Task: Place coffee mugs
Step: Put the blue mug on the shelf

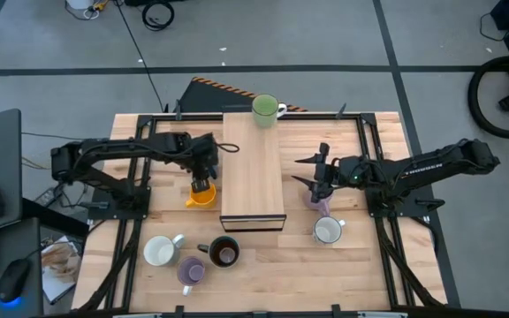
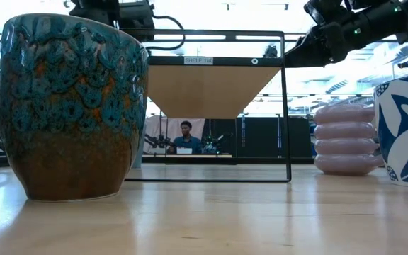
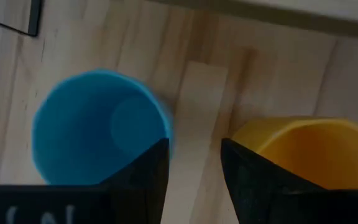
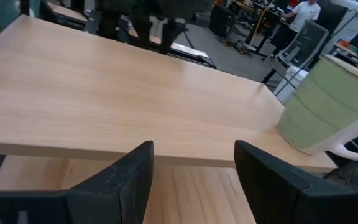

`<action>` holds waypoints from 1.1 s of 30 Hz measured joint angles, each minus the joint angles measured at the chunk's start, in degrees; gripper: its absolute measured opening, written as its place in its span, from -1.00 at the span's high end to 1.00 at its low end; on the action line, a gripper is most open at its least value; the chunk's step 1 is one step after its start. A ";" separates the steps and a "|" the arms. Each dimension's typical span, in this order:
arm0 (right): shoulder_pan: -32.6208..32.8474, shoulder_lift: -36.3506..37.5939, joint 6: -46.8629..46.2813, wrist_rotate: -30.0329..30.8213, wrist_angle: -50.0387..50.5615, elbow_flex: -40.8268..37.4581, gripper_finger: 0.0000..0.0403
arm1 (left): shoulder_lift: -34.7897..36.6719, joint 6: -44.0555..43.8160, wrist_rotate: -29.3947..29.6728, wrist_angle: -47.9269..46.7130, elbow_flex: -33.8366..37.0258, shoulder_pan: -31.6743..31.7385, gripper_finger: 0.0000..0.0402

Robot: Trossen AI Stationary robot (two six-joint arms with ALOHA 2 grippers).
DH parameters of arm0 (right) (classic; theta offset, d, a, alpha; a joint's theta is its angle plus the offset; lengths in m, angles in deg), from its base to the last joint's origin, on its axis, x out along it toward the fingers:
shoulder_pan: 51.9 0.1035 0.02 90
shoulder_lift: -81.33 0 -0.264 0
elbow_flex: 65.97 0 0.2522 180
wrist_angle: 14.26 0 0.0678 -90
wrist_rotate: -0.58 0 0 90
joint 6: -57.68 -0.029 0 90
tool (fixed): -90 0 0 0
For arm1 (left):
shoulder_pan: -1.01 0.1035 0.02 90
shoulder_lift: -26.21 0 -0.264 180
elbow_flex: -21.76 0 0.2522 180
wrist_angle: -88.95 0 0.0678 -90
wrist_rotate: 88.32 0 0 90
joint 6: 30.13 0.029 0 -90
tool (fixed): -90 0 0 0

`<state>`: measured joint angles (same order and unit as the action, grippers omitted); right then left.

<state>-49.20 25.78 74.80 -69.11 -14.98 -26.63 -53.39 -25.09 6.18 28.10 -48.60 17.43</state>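
Wooden shelf [image 1: 253, 172] sits mid counter [image 1: 374, 274]; green mug [image 1: 265, 109] on its far end, orange mug [image 1: 201, 195] + blue mug [image 3: 98, 127] just left of it. Left claw [image 1: 201, 184] hangs over the orange mug, fingers [image 3: 143, 177] spread, holding nothing. Right claw [image 1: 313, 177] hovers right of shelf above a lilac mug [image 1: 320, 205], spread wide, empty.

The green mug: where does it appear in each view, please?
High view: green mug at the far end of the wooden shelf.
Low view: not visible.
Left wrist view: not in it.
Right wrist view: at the right edge, on the shelf top.
Shared landmark: the shelf.
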 joint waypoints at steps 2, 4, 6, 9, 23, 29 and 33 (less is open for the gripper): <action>0.32 -0.01 -0.31 -0.11 -0.05 0.00 -0.14 | -0.52 1.05 0.16 -0.16 0.00 0.59 0.25; 0.33 -0.18 -0.84 -0.18 -0.03 0.00 -0.14 | -1.07 1.81 0.16 0.00 -0.01 1.16 0.25; 0.33 -0.34 -1.47 -0.26 0.02 0.00 -0.14 | -1.31 2.11 0.14 -0.31 0.02 2.05 0.25; 0.33 -0.70 -1.96 -0.34 0.21 0.02 -0.14 | -1.85 2.13 0.16 0.22 0.00 3.30 0.25; 0.33 -1.27 -3.28 -0.91 -0.06 0.02 -0.14 | -7.46 5.17 0.62 0.11 0.02 4.34 0.49; 0.33 -1.36 -3.28 -0.91 -0.04 0.02 -0.14 | -7.80 5.23 2.12 -0.53 0.02 4.36 0.80; 0.33 -1.36 -3.26 -0.91 -0.28 0.02 -0.14 | -7.64 6.32 4.24 -4.55 -0.27 4.31 0.87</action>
<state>-48.87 24.42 71.55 -70.02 -15.26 -26.61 -61.03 -18.77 10.42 23.55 -48.87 21.74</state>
